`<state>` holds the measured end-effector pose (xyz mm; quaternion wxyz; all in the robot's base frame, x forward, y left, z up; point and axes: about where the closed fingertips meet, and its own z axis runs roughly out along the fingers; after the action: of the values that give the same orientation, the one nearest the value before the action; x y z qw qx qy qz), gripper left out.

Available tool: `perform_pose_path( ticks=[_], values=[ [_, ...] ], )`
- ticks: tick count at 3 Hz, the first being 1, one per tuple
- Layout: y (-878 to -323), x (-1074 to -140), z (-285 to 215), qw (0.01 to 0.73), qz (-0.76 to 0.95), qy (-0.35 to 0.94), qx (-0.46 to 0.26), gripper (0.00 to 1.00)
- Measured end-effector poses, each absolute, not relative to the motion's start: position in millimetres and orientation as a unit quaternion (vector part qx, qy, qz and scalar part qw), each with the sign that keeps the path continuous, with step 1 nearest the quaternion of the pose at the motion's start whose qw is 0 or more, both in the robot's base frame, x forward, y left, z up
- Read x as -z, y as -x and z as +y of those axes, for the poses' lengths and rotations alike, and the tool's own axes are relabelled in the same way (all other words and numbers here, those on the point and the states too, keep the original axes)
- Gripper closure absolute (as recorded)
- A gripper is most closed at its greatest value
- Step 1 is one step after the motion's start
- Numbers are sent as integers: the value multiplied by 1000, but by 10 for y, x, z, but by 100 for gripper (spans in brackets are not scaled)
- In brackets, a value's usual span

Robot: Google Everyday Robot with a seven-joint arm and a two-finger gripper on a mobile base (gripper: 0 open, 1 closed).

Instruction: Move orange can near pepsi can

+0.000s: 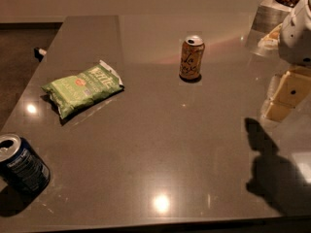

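The orange can [191,58] stands upright on the grey table [160,144], in the far middle. The pepsi can [22,165], dark blue with a silver top, stands at the front left corner, far from the orange can. My gripper [284,101] hangs at the right edge of the view, above the table, to the right of the orange can and a little nearer than it. It touches and holds nothing. Its white arm [299,33] reaches in from the top right.
A green chip bag [82,87] lies left of centre, between the two cans. A metal container [267,14] with brown contents stands at the far right corner. The arm's shadow [272,174] falls on the front right. The table's left edge borders dark floor.
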<state>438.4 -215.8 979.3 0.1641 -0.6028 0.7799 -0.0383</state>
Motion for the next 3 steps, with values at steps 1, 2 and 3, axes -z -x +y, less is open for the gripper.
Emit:
perform_pose_path(
  ticks=[1,2,3],
  values=[
    [-4384,-9794,-2158,164,780,603,38,0],
    [-4505,-9791,-2116,173,783,597,32,0],
    [-4719,-9747,-2004,182,788,588,17,0]
  ],
)
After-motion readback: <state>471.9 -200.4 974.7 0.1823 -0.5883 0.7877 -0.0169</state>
